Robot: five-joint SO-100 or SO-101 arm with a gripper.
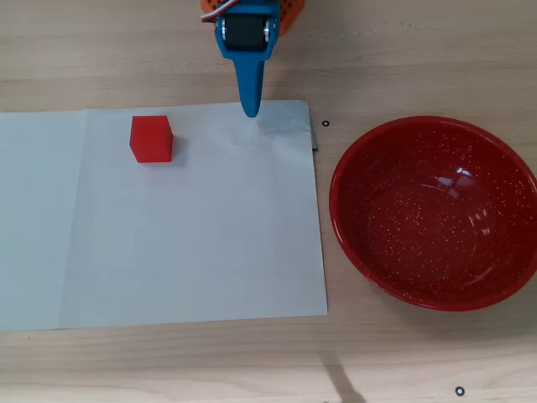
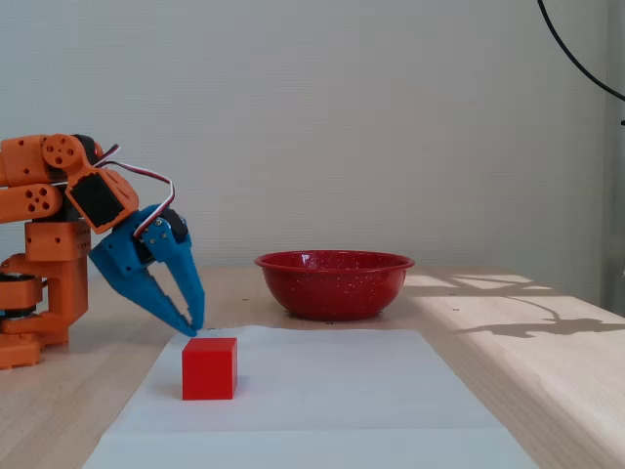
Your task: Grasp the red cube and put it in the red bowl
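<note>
Gripper (image 2: 192, 330), mine, was closed and empty near the red cube (image 1: 152, 139): small, rigid, probably light, matte, best pinched across two opposite flat faces.

In the overhead view, the cube (image 1: 151, 138) sits on the paper (image 1: 168, 252), left of the bowl (image 1: 352, 235).

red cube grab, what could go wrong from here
The gripper looks shut, tips at the paper's far edge and off to the cube's right in the overhead view. Sweeping across without opening could knock the cube away. The tips hang low near the sheet in the fixed view, so they might snag the paper and drag the cube along. The bowl sits just off the sheet, so a weak grip may drop the cube in transit.
</note>
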